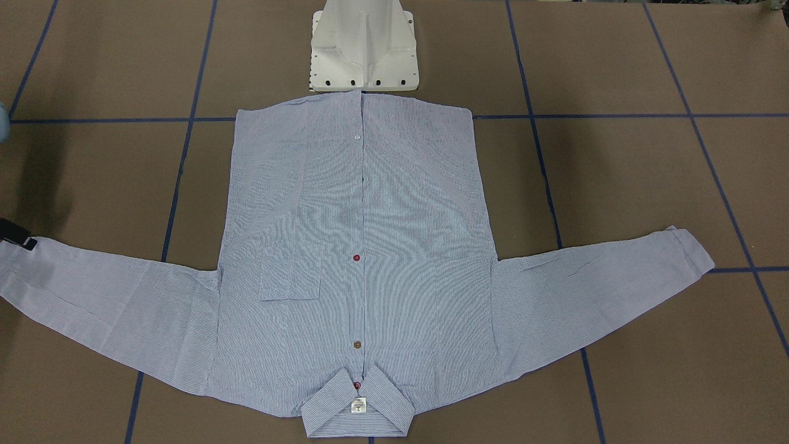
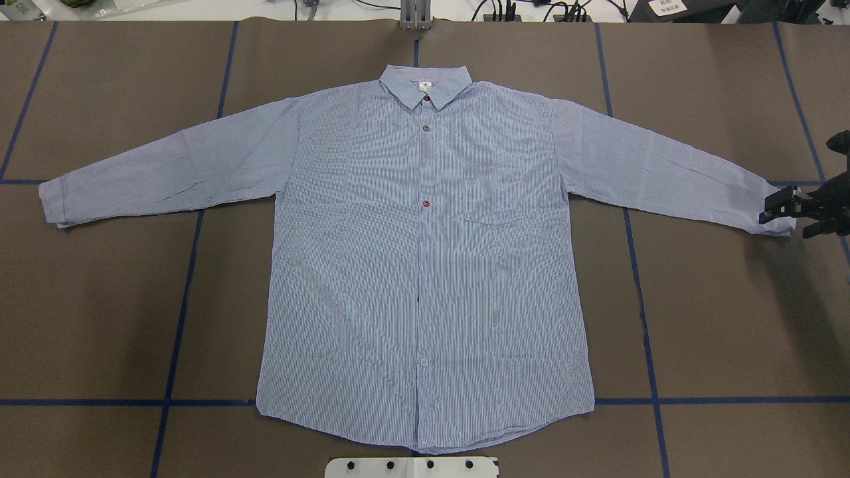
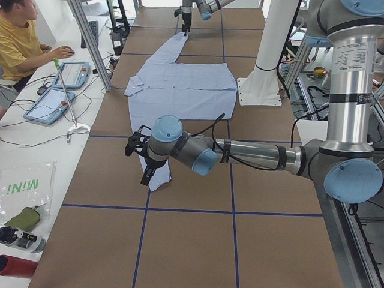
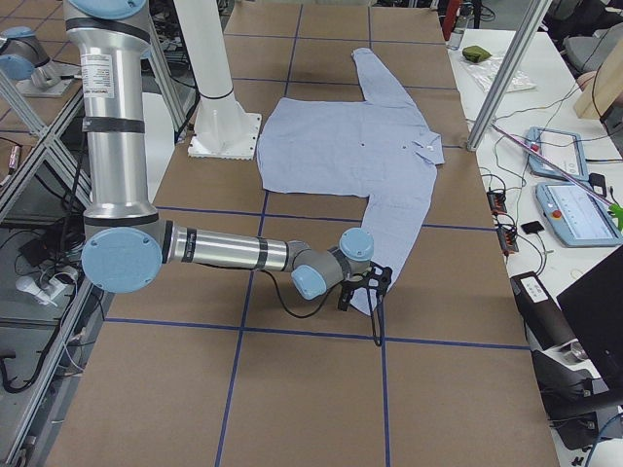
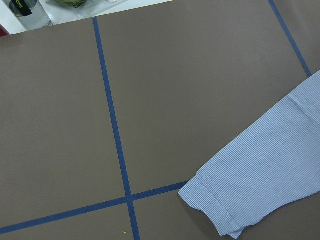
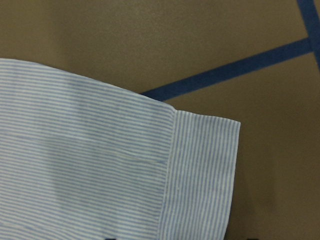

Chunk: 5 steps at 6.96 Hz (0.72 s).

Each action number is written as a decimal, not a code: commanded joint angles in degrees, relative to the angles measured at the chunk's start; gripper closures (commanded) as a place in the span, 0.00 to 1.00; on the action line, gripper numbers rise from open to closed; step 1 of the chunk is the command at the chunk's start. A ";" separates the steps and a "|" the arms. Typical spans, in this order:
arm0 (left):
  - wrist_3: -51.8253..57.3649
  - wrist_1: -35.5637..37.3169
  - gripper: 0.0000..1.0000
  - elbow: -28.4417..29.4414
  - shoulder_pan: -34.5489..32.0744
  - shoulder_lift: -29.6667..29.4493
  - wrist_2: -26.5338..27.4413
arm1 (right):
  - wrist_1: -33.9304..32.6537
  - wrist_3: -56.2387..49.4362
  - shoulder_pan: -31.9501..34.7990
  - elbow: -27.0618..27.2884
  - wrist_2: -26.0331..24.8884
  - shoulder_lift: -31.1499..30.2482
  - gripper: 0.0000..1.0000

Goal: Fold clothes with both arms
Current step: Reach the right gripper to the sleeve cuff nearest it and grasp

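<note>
The light blue-and-white striped shirt [image 2: 425, 265] lies flat and buttoned, front up, with its collar [image 2: 425, 85] at the far side and both sleeves spread out. My right gripper [image 2: 787, 219] is open and low over the cuff [image 6: 200, 175] of the sleeve on the overhead view's right. It also shows at the front-facing view's left edge [image 1: 15, 235]. My left gripper [image 3: 141, 162] hangs over the other cuff [image 5: 215, 210]. It shows only in the exterior left view, and it is open.
The white pedestal base [image 1: 363, 49] stands just on the near side of the shirt's hem. Blue tape lines [image 2: 179, 318] cross the brown table. An operators' bench with tablets [image 3: 60, 90], a metal post [image 3: 90, 42] and a seated person [image 3: 18, 42] lie beyond the far edge.
</note>
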 commanded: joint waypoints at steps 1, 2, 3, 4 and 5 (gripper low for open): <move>-0.13 0.19 0.00 -0.11 0.01 -0.02 0.04 | 0.10 0.23 -0.13 0.14 -0.13 -0.10 0.86; -0.04 0.10 0.00 -0.19 0.01 -0.02 -0.05 | 0.36 0.23 -0.04 0.23 -0.13 -0.10 1.00; 0.05 -0.16 0.00 -0.11 0.01 -0.02 -0.31 | 0.27 0.23 -0.04 0.67 -0.13 -0.44 1.00; 0.05 -0.16 0.01 -0.19 0.01 -0.11 -0.31 | 0.36 0.23 0.13 3.11 -0.13 -1.32 1.00; 0.57 -0.25 0.01 -0.37 0.01 -0.20 -0.31 | 0.27 0.23 0.22 5.83 -0.30 -1.68 1.00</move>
